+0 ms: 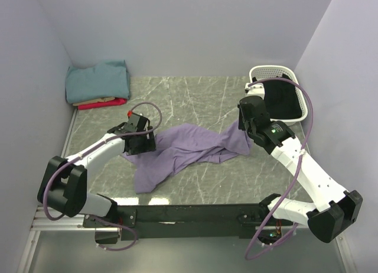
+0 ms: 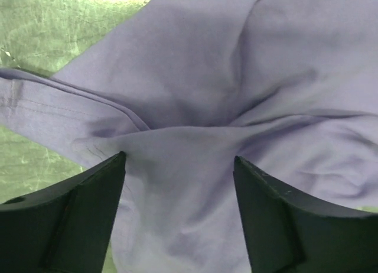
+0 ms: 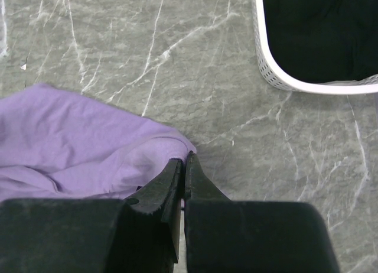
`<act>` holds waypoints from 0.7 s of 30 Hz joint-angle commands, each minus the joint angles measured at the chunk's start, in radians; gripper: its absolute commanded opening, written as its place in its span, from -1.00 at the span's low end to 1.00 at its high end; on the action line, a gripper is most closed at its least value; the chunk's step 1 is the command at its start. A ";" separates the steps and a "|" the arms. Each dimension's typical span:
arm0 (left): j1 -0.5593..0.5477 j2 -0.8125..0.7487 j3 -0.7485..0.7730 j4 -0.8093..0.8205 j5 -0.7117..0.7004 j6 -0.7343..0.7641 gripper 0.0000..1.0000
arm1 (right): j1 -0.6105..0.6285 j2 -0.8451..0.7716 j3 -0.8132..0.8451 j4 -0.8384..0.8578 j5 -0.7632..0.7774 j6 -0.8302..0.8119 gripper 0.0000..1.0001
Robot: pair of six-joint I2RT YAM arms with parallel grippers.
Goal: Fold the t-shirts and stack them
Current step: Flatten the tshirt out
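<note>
A large lavender t-shirt (image 1: 183,152) lies crumpled across the middle of the table. My left gripper (image 1: 142,144) hangs over its left part, open, its two dark fingers astride a raised fold of the cloth (image 2: 177,107); in the left wrist view the left gripper (image 2: 180,158) has cloth between its tips but does not pinch it. My right gripper (image 1: 247,131) is at the shirt's right end. The right wrist view shows the right gripper (image 3: 185,158) shut on the hem of the lavender shirt (image 3: 88,143). Folded teal (image 1: 97,81), tan (image 1: 94,100) and red (image 1: 106,104) t-shirts are stacked at the back left.
A white perforated basket (image 1: 303,104) with dark contents stands at the back right, its rim (image 3: 277,78) just beyond the right gripper. Pale walls close in the grey marbled table (image 1: 195,96) on three sides. Purple cables loop off both arms.
</note>
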 commanded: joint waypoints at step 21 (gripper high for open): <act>-0.018 -0.079 0.185 -0.097 -0.163 -0.008 -0.99 | -0.030 -0.053 -0.001 0.063 0.042 -0.031 -1.00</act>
